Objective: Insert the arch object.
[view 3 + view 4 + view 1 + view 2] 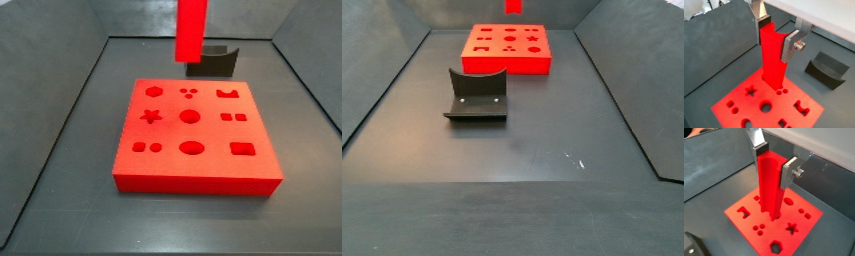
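My gripper (777, 36) is shut on the upper end of the arch object (773, 60), a long bright-red bar with a curved notch in its top, and holds it upright; both wrist views show this (775, 163). The bar (769, 188) hangs over the flat red board with shaped holes (751, 107), its lower end above the three small round holes (783, 91). In both side views the bar (191, 30) (513, 6) comes down from the top edge, clear of the board (201, 125) (508, 62). The gripper itself is out of view there.
The dark fixture with a curved notch (217, 62) stands on the dark floor beside the board, also in a side view (476, 95) and in both wrist views (825, 67) (692, 245). Sloping grey walls (67, 90) enclose the floor on all sides.
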Available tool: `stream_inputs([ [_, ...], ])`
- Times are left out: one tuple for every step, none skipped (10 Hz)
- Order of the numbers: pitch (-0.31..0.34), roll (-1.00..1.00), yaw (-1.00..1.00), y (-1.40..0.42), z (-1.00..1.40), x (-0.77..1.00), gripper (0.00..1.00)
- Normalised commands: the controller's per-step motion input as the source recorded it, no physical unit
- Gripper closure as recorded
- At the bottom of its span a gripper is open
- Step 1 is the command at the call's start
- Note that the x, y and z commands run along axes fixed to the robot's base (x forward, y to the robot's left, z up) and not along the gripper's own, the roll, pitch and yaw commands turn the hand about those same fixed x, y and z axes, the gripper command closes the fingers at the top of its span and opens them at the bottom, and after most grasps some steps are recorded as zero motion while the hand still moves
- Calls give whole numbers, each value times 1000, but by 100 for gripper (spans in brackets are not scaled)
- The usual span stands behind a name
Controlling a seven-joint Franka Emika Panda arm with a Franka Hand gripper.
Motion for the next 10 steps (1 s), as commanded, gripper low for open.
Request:
stream_inputs([
  [271,0,0,191,0,886,100],
  [263,0,0,74,0,943,100],
  [244,3,0,49,-23,977,100],
  [237,0,0,43,-40,989,100],
  [217,0,0,0,-66,1000,100],
  [87,0,0,0,-286,1000,100],
  [0,46,0,0,-334,1000,100],
  [-6,110,-14,0,-240,1000,100],
  [-64,73,-3,46,-151,1000,100],
  [-119,51,-3,51,-91,1000,100],
])
